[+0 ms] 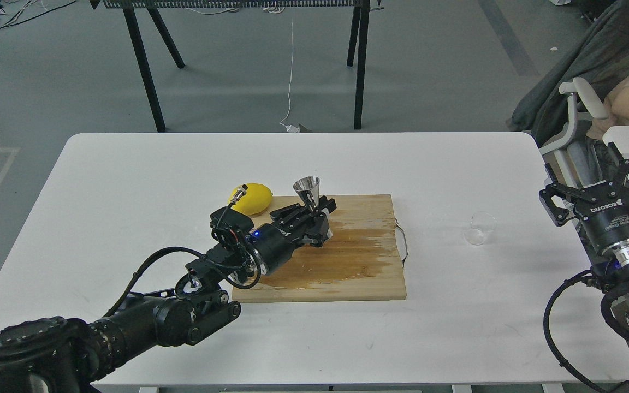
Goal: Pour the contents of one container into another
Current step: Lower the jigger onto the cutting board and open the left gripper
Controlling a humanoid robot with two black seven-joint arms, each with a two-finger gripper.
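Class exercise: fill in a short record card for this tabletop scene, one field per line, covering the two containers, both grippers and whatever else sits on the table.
jigger: shiny steel jigger, upright, over the board's far left part
left gripper: left gripper shut on the jigger's waist
glass cup: clear glass cup on the table, right of the board, untouched
right gripper: right gripper open, at the table's right edge, holding nothing
cutting board: wooden cutting board, wet stain across its middle
lemon: yellow lemon on the board's far left corner

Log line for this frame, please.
left hand: shut on jigger, upright over cutting board | right hand: open, empty | glass cup: on table, untouched
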